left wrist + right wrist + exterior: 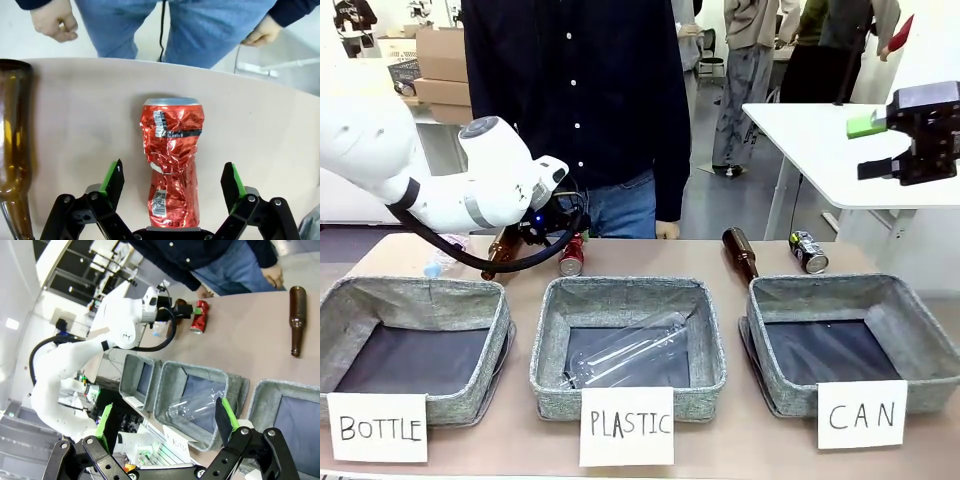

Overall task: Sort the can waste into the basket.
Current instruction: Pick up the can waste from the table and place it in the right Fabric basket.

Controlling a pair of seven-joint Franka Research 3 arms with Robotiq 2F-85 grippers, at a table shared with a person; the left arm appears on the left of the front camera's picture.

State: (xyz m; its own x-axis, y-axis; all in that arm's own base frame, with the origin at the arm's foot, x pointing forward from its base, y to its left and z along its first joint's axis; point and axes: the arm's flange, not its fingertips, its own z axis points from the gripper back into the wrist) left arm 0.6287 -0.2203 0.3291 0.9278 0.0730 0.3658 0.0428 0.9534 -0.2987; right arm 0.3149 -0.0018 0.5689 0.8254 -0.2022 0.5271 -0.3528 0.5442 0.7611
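Your left arm reaches in low over the far side of the counter point(730, 445), wrist tipped down toward it. Its left hand point(174, 170) is spread open, one finger on either side of the crushed red can point(172, 145), neither pad touching it. That can lies on its side just beside a brown bottle point(15, 150). Your right hand point(875, 147) hangs high at the right, fingers pointing sideways, open and empty. The black and silver can point(809, 251) lies just behind the CAN basket point(850, 290).
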